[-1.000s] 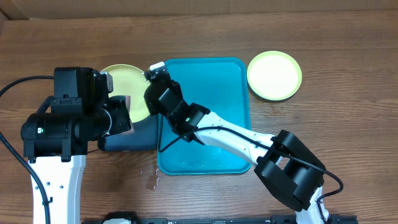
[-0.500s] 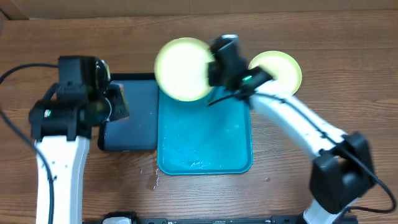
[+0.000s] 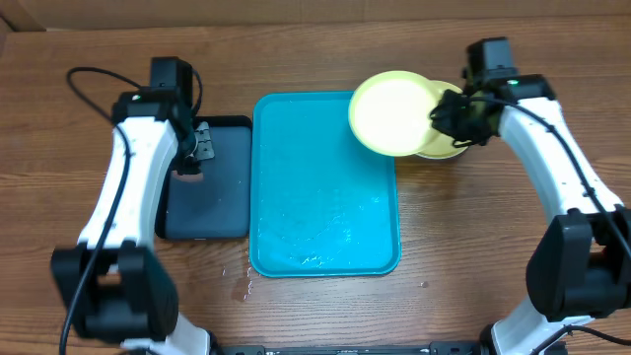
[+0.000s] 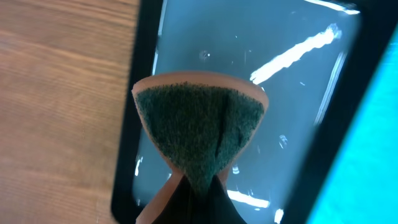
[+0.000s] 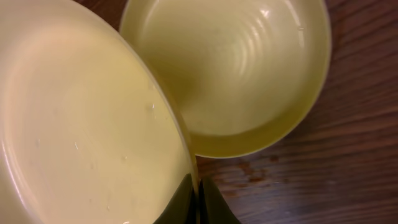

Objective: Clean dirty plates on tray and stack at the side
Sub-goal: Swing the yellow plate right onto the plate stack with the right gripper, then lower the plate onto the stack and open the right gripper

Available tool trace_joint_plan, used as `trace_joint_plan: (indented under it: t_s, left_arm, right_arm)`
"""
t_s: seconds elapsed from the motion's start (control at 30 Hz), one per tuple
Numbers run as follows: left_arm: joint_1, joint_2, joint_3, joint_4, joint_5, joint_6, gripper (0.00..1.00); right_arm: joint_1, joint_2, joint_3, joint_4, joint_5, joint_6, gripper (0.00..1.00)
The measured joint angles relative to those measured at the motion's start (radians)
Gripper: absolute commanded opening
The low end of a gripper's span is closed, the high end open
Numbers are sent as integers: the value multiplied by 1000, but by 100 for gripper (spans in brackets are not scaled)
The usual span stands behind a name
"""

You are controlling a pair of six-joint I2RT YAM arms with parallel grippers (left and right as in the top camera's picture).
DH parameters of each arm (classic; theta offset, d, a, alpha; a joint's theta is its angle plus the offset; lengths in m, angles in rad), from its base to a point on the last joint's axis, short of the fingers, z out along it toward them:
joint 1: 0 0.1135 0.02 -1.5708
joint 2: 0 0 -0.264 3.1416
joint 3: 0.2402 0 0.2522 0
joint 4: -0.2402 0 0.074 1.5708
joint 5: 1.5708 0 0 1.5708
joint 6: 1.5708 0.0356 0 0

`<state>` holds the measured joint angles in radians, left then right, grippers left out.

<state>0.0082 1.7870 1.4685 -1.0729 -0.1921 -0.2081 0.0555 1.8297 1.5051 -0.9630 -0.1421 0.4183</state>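
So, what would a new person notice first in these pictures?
The bright teal tray in the middle, wet and without plates. At its upper right, the right fingers pinch a yellow plate by the rim, over a second plate on the table. The left fingers hold a green sponge over the dark tray.

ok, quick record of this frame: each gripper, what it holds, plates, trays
left gripper: shut on sponge, over dark tray
right gripper: shut on rim of held plate
held plate: yellow-green, partly over second plate
second plate: yellow-green, on table, right of teal tray
teal tray: no plates on it, wet patches
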Motion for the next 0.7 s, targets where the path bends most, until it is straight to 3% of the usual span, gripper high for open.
trace_joint_plan:
  t_s: [0.43,0.53,0.57,0.7]
  left_arm:
    - [18,206,0,76,-7,75,6]
    - [34,211,0,79,-7,80,47]
    - [36,211,0,79,-8,87,54]
    - [44,211,0,70,-6,88,59]
  right_arm:
    - [-89,0,0,11,-11,-1,4]
    - [-89,0,0,23,-11,-1,5]
    - [-89,0,0,26,-11,-1,5]
    - [-89,0,0,50,-13,-2,15]
